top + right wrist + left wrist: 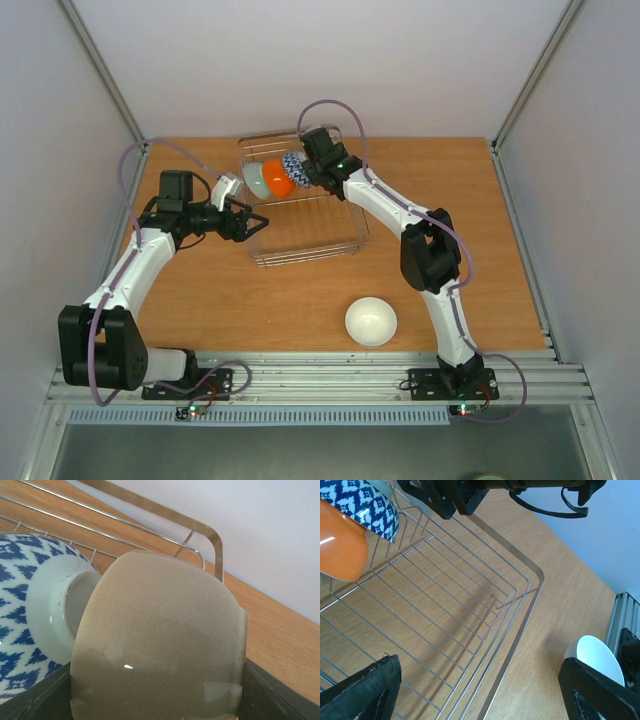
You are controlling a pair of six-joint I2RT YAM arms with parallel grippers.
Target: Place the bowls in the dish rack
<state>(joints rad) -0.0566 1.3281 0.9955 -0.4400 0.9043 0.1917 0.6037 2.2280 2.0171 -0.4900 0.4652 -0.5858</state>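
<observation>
1. Cream bowl (160, 640): on edge, centre of the right wrist view, close against the patterned bowl (30, 605).
2. Dish rack (310, 254): upper centre of the overhead view, with bowls rowed at its far end.
3. Right gripper (312, 168): clamped across the cream bowl.
4. Handling: seat the rim between the divider wires before releasing, or the row may topple.
5. Left gripper (250, 221): jaws wide apart, empty, at the rack's left edge.
6. White bowl (371, 321): lower centre, on the table, not yet loaded.

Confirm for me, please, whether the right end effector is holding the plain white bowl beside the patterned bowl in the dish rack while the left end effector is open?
Not quite: the right wrist view shows the right end effector holding the cream bowl, not the white bowl, which sits on the table. The rest is right.
</observation>
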